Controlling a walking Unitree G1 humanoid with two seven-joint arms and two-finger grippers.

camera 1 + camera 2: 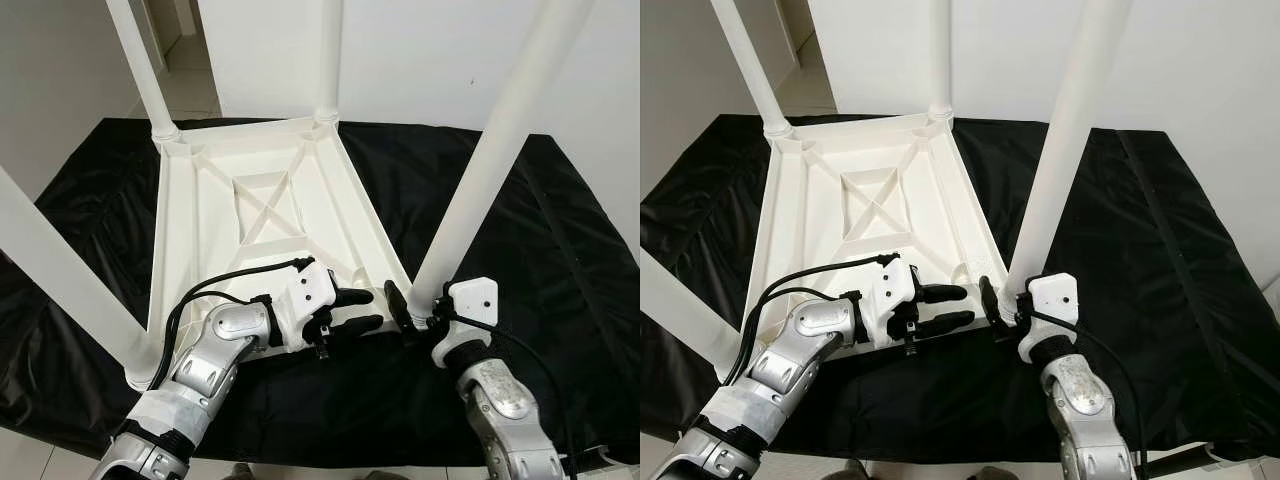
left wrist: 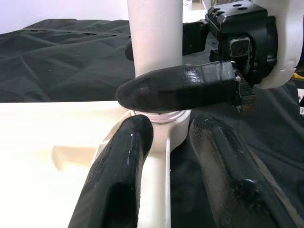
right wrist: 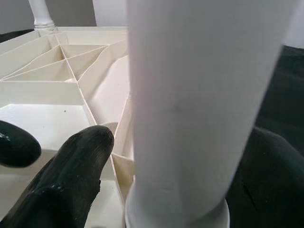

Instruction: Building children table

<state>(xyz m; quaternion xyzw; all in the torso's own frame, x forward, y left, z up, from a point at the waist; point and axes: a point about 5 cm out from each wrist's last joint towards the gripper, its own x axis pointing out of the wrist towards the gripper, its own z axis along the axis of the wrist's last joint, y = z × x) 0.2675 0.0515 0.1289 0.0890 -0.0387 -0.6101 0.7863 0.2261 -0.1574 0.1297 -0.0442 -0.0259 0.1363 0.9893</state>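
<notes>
A white plastic children's table (image 1: 215, 215) lies upside down on a black cloth, its four legs pointing up. My right gripper (image 1: 418, 302) is shut on the near right leg (image 1: 490, 170) just above its socket, with one finger (image 3: 71, 175) on each side of the leg (image 3: 190, 104). My left gripper (image 1: 362, 310) is open over the table's near edge, a short way left of that leg. Its two fingers (image 2: 118, 180) point at the leg's base (image 2: 154, 47), and nothing is between them.
The other three legs stand at the far left (image 1: 140, 70), far right (image 1: 328, 60) and near left (image 1: 60, 270). The black cloth (image 1: 560, 250) spreads wide on the right. A white wall rises behind, and pale floor (image 1: 30, 460) shows at the front edge.
</notes>
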